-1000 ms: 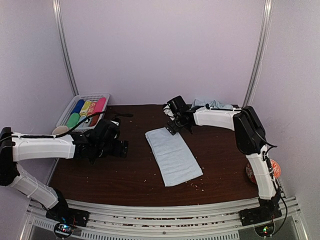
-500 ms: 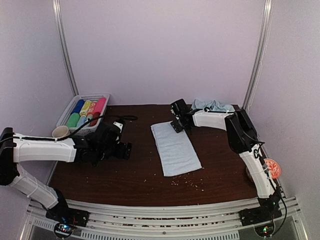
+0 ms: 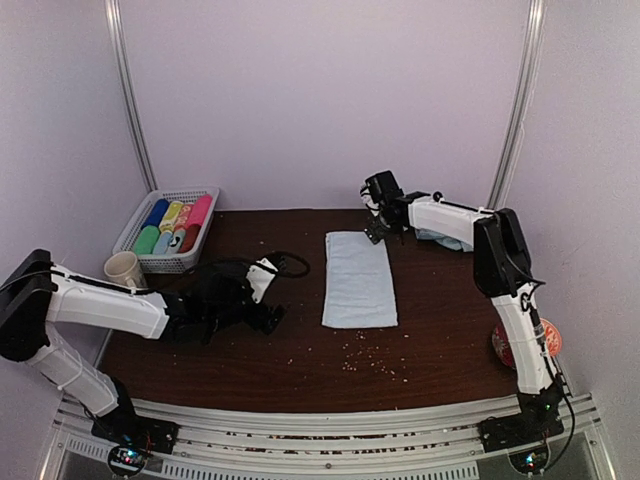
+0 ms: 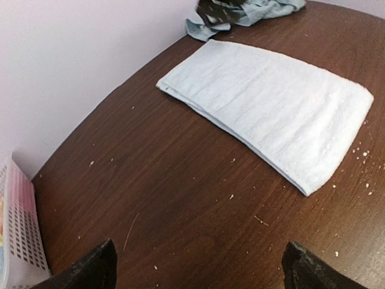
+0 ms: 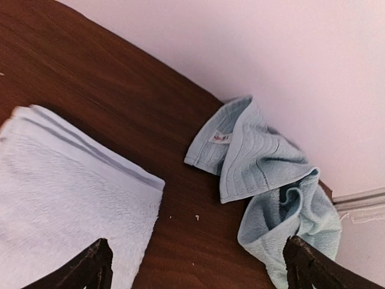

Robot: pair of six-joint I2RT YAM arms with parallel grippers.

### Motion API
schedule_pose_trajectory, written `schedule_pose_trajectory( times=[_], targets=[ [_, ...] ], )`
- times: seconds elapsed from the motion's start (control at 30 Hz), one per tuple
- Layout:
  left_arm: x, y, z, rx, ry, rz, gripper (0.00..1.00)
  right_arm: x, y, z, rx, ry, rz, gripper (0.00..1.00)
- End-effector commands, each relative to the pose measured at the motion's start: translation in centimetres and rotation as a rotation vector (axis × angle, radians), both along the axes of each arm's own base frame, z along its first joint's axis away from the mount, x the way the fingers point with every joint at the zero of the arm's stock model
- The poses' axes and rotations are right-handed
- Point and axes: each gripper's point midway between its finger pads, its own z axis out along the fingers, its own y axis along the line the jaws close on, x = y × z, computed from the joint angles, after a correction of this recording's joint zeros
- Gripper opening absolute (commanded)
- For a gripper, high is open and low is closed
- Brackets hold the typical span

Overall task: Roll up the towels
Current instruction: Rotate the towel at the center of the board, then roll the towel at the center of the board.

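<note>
Towel (image 3: 360,279), turned square since a second ago, lies flat, ready for rolling; left gripper (image 4: 200,265) and right gripper (image 5: 198,265) stand spread, empty.

Lab test cell: bare walls (image 3: 320,100), aluminium frame (image 3: 330,418).

The right arm (image 3: 450,217) hides most of the crumpled towel (image 3: 432,238) from above.

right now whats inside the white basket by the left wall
Rolled cloths packed side by side: blue, yellow and pink at the back, green and red nearer. The floor of the basket beneath them is covered.
</note>
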Motion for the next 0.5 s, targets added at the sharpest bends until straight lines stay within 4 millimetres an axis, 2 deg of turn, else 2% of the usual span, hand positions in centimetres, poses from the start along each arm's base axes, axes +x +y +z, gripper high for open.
schedule_pose_trajectory(
  times=[0.0, 0.03, 0.07, 0.17, 0.27, 0.37, 0.47],
  targets=[
    [-0.1, -4.6, 1.3, 0.099, -0.189, -0.218, 0.98, -6.3, 1.1, 13.5, 0.117, -0.074, 0.233, 1.0],
    [-0.1, -5.3, 1.0, 0.132, -0.205, -0.251, 0.98, -8.2, 0.8, 13.8, 0.117, -0.067, 0.28, 1.0],
    [-0.1, -6.0, 0.7, 0.156, -0.217, -0.281, 0.98, -10.5, 0.3, 12.2, 0.102, -0.027, 0.331, 1.0],
    [-0.3, -8.0, -0.2, 0.224, -0.252, -0.398, 0.97, -16.3, -1.0, 12.6, 0.083, -0.063, 0.473, 1.0],
    [-1.9, -9.7, -1.0, 0.3, -0.35, -0.573, 0.97, -21.6, -2.2, 12.0, 0.063, -0.121, 0.597, 1.0],
    [-3.0, -10.7, -1.3, 0.32, -0.398, -0.674, 0.98, -25.1, -3.4, 11.8, 0.08, -0.167, 0.64, 1.0],
    [-3.4, -11.4, -2.5, 0.391, -0.406, -0.738, 0.97, -27.0, -4.4, 11.3, 0.089, -0.171, 0.641, 1.0]
  ],
)
